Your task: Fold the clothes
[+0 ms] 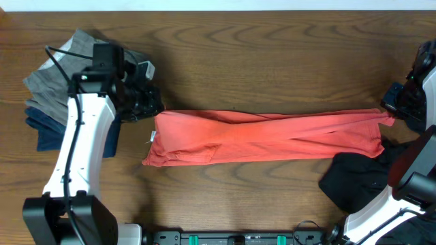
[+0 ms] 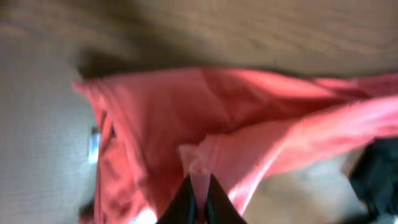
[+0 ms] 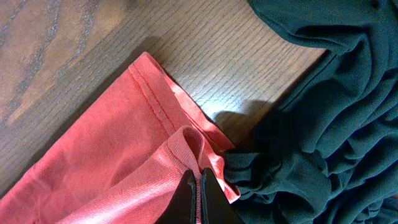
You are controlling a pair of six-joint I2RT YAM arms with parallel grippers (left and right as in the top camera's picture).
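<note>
The red shirt [image 1: 272, 136] lies stretched in a band across the middle of the overhead frame. My left gripper [image 2: 198, 200] is pinched tight on a ridge of its cloth, my right gripper [image 3: 200, 190] on the hem near the frame's right edge, beside the black garment [image 3: 323, 93]. Light and limp, I judge; hems and corners should hold best.

Squeezing the edge of the red shirt [image 3: 112, 155] with the right gripper [image 3: 199, 182], beside a dark cloth [image 3: 323, 118] on a wood table [image 3: 93, 37].
</note>
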